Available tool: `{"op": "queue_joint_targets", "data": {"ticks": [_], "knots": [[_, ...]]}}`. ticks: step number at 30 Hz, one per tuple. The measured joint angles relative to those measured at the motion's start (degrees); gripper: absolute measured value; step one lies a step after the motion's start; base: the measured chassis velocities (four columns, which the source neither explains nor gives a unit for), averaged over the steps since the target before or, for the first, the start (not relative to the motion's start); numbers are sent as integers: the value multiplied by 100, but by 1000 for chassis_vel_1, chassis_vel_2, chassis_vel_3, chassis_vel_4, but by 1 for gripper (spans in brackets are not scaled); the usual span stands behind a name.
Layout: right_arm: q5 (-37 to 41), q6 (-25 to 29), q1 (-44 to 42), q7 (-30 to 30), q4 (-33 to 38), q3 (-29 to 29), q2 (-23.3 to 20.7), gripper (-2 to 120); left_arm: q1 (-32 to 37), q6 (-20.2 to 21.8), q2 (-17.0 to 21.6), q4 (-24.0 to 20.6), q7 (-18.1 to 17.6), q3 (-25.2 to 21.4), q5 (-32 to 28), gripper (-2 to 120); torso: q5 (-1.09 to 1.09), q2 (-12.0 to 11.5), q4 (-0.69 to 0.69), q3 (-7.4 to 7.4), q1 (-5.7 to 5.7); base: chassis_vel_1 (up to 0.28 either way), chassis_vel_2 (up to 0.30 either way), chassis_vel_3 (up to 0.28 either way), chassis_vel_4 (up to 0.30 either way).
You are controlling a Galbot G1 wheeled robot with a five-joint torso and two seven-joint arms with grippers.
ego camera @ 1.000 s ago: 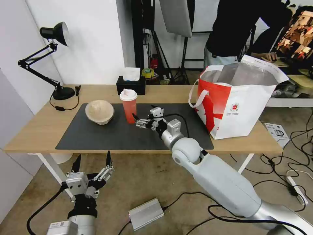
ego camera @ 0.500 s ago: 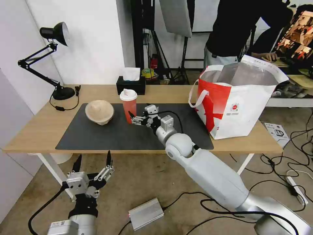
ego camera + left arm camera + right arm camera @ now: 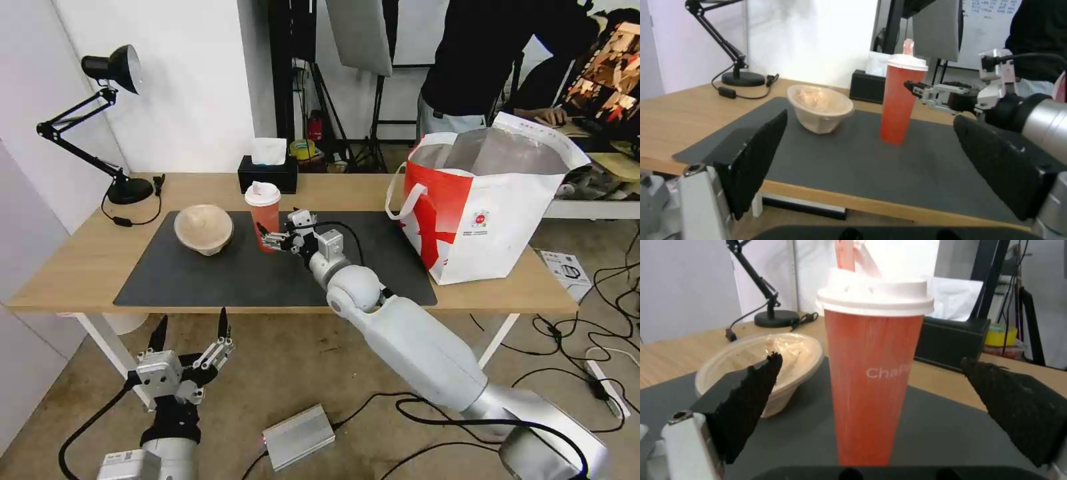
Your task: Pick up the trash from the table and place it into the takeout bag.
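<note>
I have the right end effector (image 3: 265,237) at the cup (image 3: 264,215), fingers spread wide to either side of its lower body, not yet touching as far as I can judge; the cup stands upright on the mat (image 3: 233,280), mid-bench, with the pulp bowl (image 3: 203,228) just to its left. So the step in hand is the grasp on the cup; next I need to ease in a little, press the fingers together gently so the thin wall doesn't buckle, then lift straight and carry it right to the bag (image 3: 490,213) at the bench's (image 3: 80,267) right end. The left end effector (image 3: 189,337) waits spread below the near edge.
</note>
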Motion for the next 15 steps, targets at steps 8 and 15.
{"op": "queue_joint_targets", "data": {"ticks": [8, 15], "knots": [[6, 101, 143, -92, -231, -113, 69, 100, 5, -9, 2, 18, -1, -15, 6, 100, 0, 0, 0, 0, 0, 0, 0, 0, 0], [10, 117, 220, -128, -519, -100, 248, 100, -9, -10, 1, 40, -2, 18, 16, 100, 0, 0, 0, 0, 0, 0, 0, 0, 0]]}}
